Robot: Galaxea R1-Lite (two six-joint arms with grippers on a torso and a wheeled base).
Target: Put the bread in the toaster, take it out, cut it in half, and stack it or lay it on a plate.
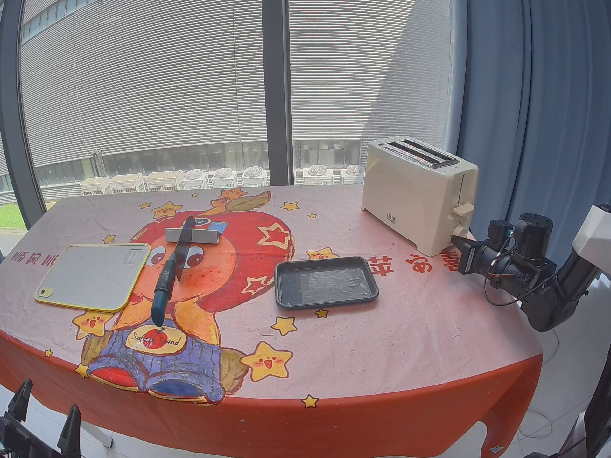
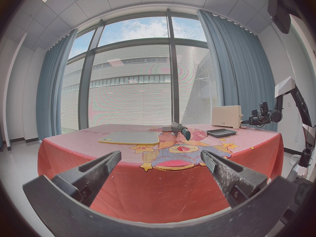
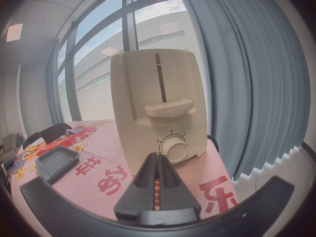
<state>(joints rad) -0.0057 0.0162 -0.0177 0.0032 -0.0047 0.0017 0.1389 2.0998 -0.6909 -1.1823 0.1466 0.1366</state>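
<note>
Your table (image 1: pixel 407 345) carries the toaster (image 1: pixel 417 192) at its far right, the cutting board (image 1: pixel 92 276) at the left, the dark tray (image 1: pixel 326 282) mid-table and the knife (image 1: pixel 170 275) between board and tray. Your right gripper (image 3: pixel 157 157) is pinched closed and empty, just before the toaster's dial. Your left gripper (image 2: pixel 160 156) is spread wide and empty, before the table's front edge.

One toaster (image 1: pixel 417 192), one knife (image 1: pixel 170 271), one cutting board (image 1: pixel 94 276), one tray (image 1: pixel 326 282).
</note>
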